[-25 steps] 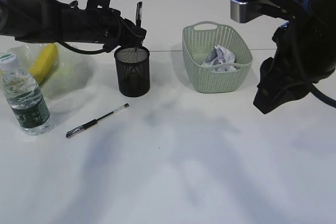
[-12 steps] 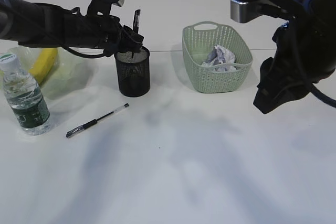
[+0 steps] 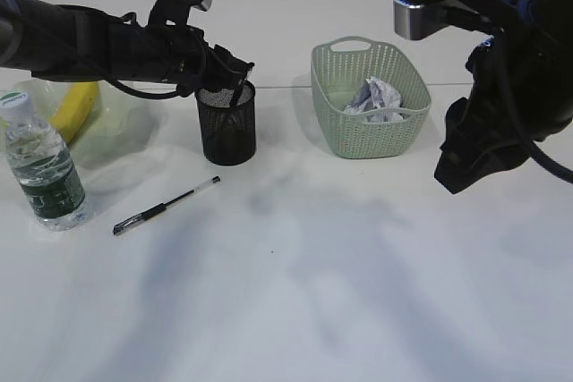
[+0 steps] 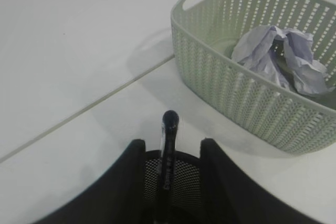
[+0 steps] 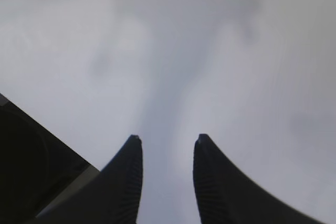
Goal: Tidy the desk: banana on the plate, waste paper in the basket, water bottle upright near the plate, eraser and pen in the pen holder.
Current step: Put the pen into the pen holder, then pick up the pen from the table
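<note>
My left gripper (image 3: 235,76) hovers over the black mesh pen holder (image 3: 228,127), jaws open. In the left wrist view a black pen (image 4: 169,129) stands in the holder (image 4: 181,182) between the fingers, with a gap on each side. A second pen (image 3: 166,206) lies on the table in front. The banana (image 3: 73,106) rests on the pale plate (image 3: 121,123). The water bottle (image 3: 40,167) stands upright beside it. Crumpled waste paper (image 3: 376,98) lies in the green basket (image 3: 369,136). My right gripper (image 5: 168,137) is open and empty above bare table. The eraser is out of view.
The right arm (image 3: 501,87) hangs raised at the right edge, beside the basket. The basket (image 4: 252,98) stands close to the right of the pen holder. White table (image 3: 313,292) stretches across the front.
The left gripper lowered the upright pen toward the holder and its jaws opened; the pen now stands inside the holder. The right arm has not moved.
</note>
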{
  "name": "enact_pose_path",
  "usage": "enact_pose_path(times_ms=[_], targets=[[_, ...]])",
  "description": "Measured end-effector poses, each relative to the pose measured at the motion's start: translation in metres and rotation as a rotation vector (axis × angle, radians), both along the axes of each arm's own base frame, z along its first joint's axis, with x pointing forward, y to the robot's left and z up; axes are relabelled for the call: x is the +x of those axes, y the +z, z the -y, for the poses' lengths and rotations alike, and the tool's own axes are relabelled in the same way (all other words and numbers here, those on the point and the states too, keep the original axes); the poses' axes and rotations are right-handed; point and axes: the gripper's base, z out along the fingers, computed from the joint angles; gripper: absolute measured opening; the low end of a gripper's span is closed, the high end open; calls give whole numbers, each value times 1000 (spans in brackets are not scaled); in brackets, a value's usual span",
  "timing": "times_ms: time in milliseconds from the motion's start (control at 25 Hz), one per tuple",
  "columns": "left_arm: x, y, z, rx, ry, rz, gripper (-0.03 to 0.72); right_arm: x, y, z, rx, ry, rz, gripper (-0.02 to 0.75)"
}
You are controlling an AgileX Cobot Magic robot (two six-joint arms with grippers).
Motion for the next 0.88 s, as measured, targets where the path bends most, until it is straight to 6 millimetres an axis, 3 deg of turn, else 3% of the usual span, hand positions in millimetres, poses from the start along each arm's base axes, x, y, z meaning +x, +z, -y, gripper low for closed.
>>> enact_pose_path(times_ms=[160,320,560,880], targets=[[-1,3,1,-11,-13,5,255,0,0,0,-3,0,2,252],[-4,27,0,-27,-15,53,255,0,0,0,-4,0,4,252],[-17,86,-6,-56,0,170,255,0,0,0,-4,0,6,252],[-51,172,-20,-70,71,338,254,1,0,0,-3,0,8,252]])
